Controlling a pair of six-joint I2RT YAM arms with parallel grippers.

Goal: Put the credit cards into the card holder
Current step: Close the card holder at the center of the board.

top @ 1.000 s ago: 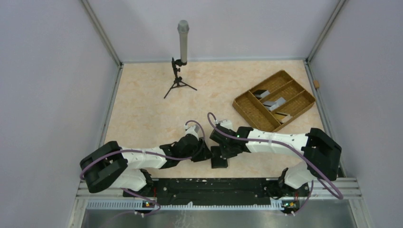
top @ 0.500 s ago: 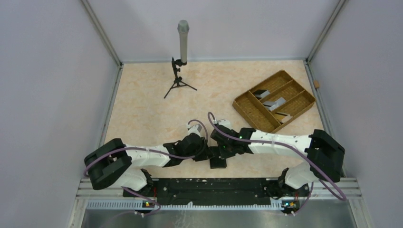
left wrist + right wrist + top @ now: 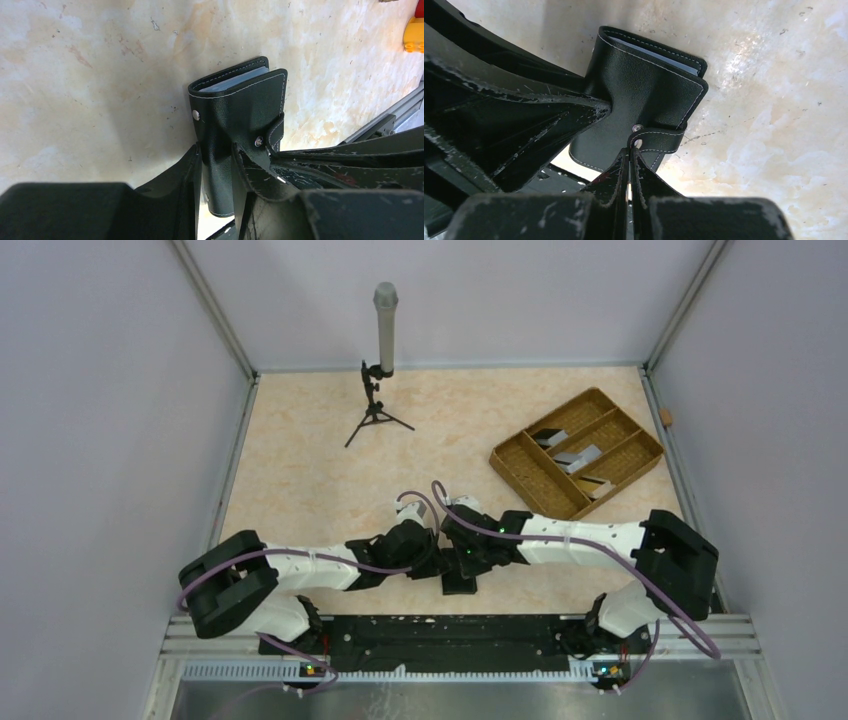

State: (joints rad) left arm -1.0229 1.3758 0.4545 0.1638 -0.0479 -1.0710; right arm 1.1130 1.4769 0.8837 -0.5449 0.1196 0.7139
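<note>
The card holder (image 3: 460, 582) is a black bifold wallet, folded shut, near the table's front edge between both arms. In the left wrist view the card holder (image 3: 235, 107) stands on edge, and my left gripper (image 3: 220, 156) is shut on its lower part, one finger on each face. A pale card edge (image 3: 234, 82) shows inside the fold. My right gripper (image 3: 630, 150) is shut, its tips pressed against the end of the clasp tab (image 3: 659, 140) by the snap. More credit cards (image 3: 577, 455) lie in the brown tray.
The brown woven divided tray (image 3: 530, 475) sits at the back right. A microphone on a small tripod (image 3: 378, 390) stands at the back. The black rail (image 3: 450, 630) runs just in front of the wallet. A yellow block (image 3: 414, 35) lies to one side.
The left gripper has closed further on the wallet and the right one has shifted slightly toward the front edge. The left arm has pushed a little to the right. The wallet stays held.
</note>
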